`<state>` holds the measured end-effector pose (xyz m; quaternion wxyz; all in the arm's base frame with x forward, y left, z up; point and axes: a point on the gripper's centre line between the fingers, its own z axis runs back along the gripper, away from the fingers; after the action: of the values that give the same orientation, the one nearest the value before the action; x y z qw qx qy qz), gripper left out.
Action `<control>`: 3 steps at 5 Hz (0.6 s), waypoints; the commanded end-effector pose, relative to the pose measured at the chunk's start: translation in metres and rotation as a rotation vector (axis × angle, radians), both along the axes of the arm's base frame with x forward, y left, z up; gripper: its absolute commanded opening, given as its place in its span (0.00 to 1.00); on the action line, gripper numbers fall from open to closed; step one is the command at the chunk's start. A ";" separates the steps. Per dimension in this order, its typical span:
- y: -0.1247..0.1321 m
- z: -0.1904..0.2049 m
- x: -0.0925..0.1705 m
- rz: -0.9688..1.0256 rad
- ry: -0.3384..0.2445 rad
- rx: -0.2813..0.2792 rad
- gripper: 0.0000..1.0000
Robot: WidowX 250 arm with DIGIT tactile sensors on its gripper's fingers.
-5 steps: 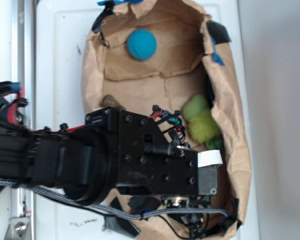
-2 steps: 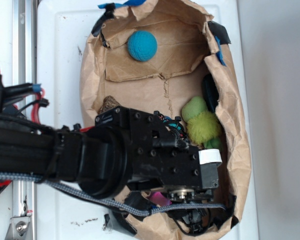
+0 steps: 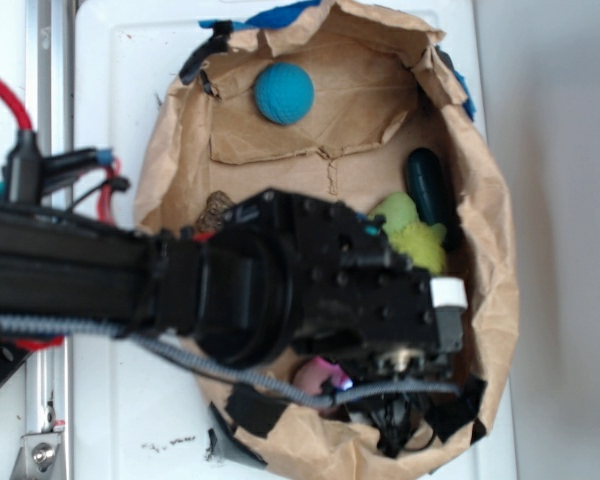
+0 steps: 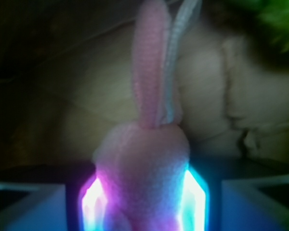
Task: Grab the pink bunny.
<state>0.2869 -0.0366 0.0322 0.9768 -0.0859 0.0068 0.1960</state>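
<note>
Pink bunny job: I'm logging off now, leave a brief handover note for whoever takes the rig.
Gripper: jaws shut on the pink bunny; the wrist view shows lit pads against both its sides, ears pointing away.
Location: inside the paper bag, near its lower end, mostly hidden under the arm in the exterior view.
Also in the bag: blue ball, green plush, a dark object.
Done: grasp looks made.
Left: lift clear of the bag, confirm hold.

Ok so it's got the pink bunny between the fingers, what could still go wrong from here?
1. The pink bunny is soft plush pinched at the gripper; it could compress and slip on lifting.
2. Its long ears hang free and might catch the paper bag.
3. The arm fills the bag beside the green plush, so rising could drag the crumpled wall.
</note>
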 end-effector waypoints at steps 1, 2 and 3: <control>0.063 0.066 -0.019 -0.034 -0.116 0.115 0.00; 0.068 0.079 -0.032 -0.083 -0.160 0.183 0.00; 0.062 0.105 -0.040 -0.134 -0.208 0.152 0.00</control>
<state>0.2428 0.0233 0.1208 0.9889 -0.0309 -0.0728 0.1256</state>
